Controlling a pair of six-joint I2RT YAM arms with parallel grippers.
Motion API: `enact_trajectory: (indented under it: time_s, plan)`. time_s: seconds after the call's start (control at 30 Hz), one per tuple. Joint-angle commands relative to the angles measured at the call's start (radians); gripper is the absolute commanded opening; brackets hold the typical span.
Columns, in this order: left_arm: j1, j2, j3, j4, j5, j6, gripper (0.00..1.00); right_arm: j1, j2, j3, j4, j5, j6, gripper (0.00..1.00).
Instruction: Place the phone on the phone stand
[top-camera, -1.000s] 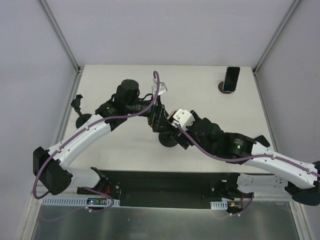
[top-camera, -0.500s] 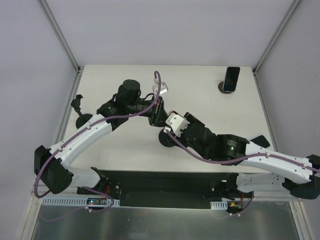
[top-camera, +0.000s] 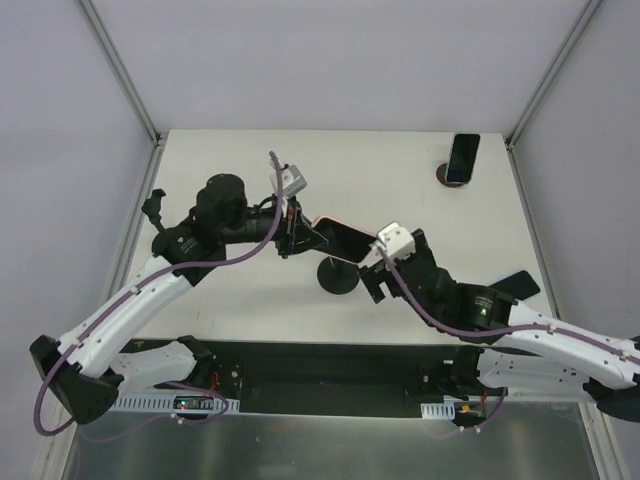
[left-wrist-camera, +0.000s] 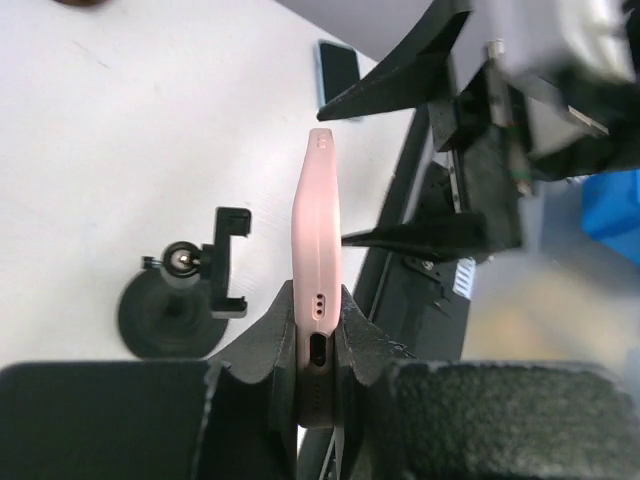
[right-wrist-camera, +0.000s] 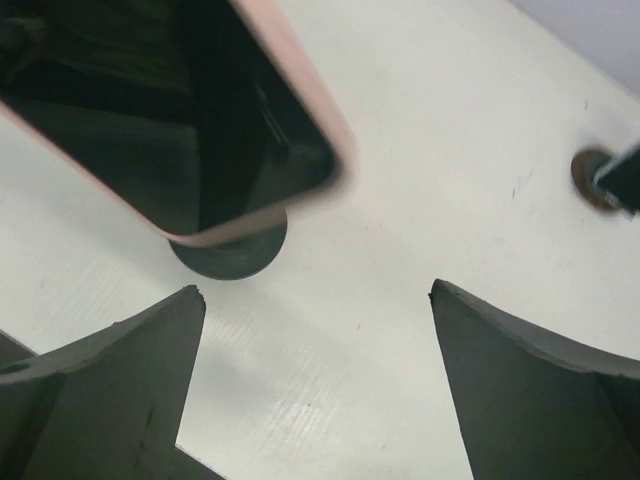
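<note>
Phone (top-camera: 340, 240): pink case and dark screen, held off the table. It is not on a stand.
Left gripper (left-wrist-camera: 317, 320): clamped on the phone's port end, one finger against each face. The rest of the phone juts straight out past the fingertips.
Right gripper (right-wrist-camera: 317, 292): jaws spread wide with nothing between them. The phone's free end hangs just ahead of the fingers (right-wrist-camera: 120, 370), apart from both.
Phone stand (top-camera: 338, 277): black, with a round base, a post and a clip at the top. It stands on the table, and in the top view it lies under the phone's free end, between the two grippers.
Second phone (top-camera: 462, 157): dark, resting on a small round base at the far right corner, well apart from both grippers.
Other stand (top-camera: 155, 210): black, at the table's left edge.
Table (top-camera: 420, 200): a pale surface that carries both stands.
</note>
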Motion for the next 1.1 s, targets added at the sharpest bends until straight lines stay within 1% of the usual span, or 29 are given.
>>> enact_trajectory:
  time_s: [0.0, 0.03, 0.07, 0.1, 0.13, 0.17, 0.2, 0.23, 0.27, 0.3, 0.33, 0.37, 0.4, 0.43, 0.47, 0.5, 0.53, 0.57, 0.6, 0.63, 0.67, 0.7, 0.77, 0.87, 0.93, 1.07]
  plan:
    - [-0.008, -0.147, -0.035, 0.127, -0.211, 0.049, 0.0, -0.127, -0.13, -0.112, 0.114, -0.044, 0.404, 0.96]
    - [-0.008, -0.168, -0.041, 0.139, -0.27, 0.038, 0.0, -0.153, -0.143, -0.13, 0.109, -0.047, 0.479, 0.96]
    - [-0.008, -0.177, -0.041, 0.146, -0.324, 0.023, 0.0, -0.205, -0.156, -0.133, 0.109, -0.103, 0.588, 0.96]
    - [-0.008, -0.185, -0.027, 0.134, -0.375, -0.002, 0.0, -0.228, -0.161, -0.133, 0.118, -0.152, 0.609, 0.96]
    - [-0.008, -0.207, -0.021, 0.132, -0.477, -0.069, 0.0, -0.248, -0.164, -0.127, 0.153, -0.201, 0.617, 0.96]
    - [-0.008, -0.22, -0.017, 0.13, -0.51, -0.106, 0.0, -0.272, -0.173, -0.124, 0.177, -0.3, 0.618, 0.96]
    - [-0.008, -0.233, -0.007, 0.13, -0.528, -0.14, 0.0, -0.282, -0.178, -0.121, 0.203, -0.355, 0.623, 0.96]
    - [-0.008, -0.259, -0.004, 0.14, -0.539, -0.219, 0.0, -0.291, -0.184, -0.126, 0.292, -0.41, 0.63, 0.96]
    - [-0.008, -0.268, -0.006, 0.153, -0.529, -0.253, 0.0, -0.303, -0.195, -0.147, 0.354, -0.542, 0.637, 0.96]
    - [-0.008, -0.277, -0.016, 0.166, -0.521, -0.29, 0.0, -0.308, -0.196, -0.158, 0.434, -0.605, 0.64, 0.96]
    - [-0.008, -0.297, -0.032, 0.222, -0.515, -0.371, 0.0, -0.308, -0.196, -0.167, 0.557, -0.657, 0.663, 0.96]
    - [-0.008, -0.306, -0.052, 0.256, -0.486, -0.411, 0.0, -0.308, -0.187, -0.173, 0.606, -0.742, 0.673, 0.96]
    - [-0.008, -0.317, -0.097, 0.3, -0.467, -0.45, 0.0, -0.309, -0.178, -0.166, 0.64, -0.766, 0.687, 0.96]
    - [-0.008, -0.328, -0.124, 0.346, -0.447, -0.527, 0.0, -0.31, -0.167, -0.152, 0.657, -0.789, 0.696, 0.96]
    - [-0.008, -0.331, -0.15, 0.459, -0.418, -0.566, 0.0, -0.31, -0.143, -0.12, 0.657, -0.818, 0.697, 0.96]
    - [-0.008, -0.333, -0.197, 0.509, -0.375, -0.606, 0.0, -0.308, -0.137, -0.111, 0.657, -0.823, 0.698, 0.96]
    - [-0.008, -0.325, -0.217, 0.553, -0.349, -0.682, 0.0, -0.309, -0.134, -0.104, 0.654, -0.825, 0.704, 0.96]
    - [-0.008, -0.316, -0.234, 0.657, -0.326, -0.713, 0.0, -0.311, -0.147, -0.106, 0.655, -0.802, 0.709, 0.96]
    - [-0.011, -0.307, -0.263, 0.705, -0.279, -0.743, 0.0, -0.311, -0.16, -0.121, 0.658, -0.785, 0.715, 0.96]
    - [-0.014, -0.287, -0.276, 0.748, -0.268, -0.782, 0.0, -0.311, -0.176, -0.141, 0.699, -0.774, 0.723, 0.96]
    - [-0.02, -0.277, -0.283, 0.776, -0.26, -0.795, 0.0, -0.31, -0.205, -0.158, 0.723, -0.751, 0.733, 0.99]
    - [-0.034, -0.27, -0.297, 0.808, -0.258, -0.8, 0.0, -0.31, -0.219, -0.187, 0.74, -0.74, 0.744, 0.94]
    - [-0.049, -0.257, -0.305, 0.825, -0.26, -0.795, 0.0, -0.31, -0.244, -0.204, 0.767, -0.722, 0.759, 0.86]
    - [-0.075, -0.247, -0.311, 0.844, -0.237, -0.778, 0.0, -0.311, -0.259, -0.222, 0.77, -0.703, 0.764, 0.81]
    - [-0.086, -0.241, -0.32, 0.873, -0.22, -0.775, 0.0, -0.311, -0.261, -0.232, 0.775, -0.687, 0.784, 0.8]
    - [-0.101, -0.242, -0.334, 0.88, -0.2, -0.755, 0.0, -0.325, -0.258, -0.238, 0.807, -0.686, 0.816, 0.79]
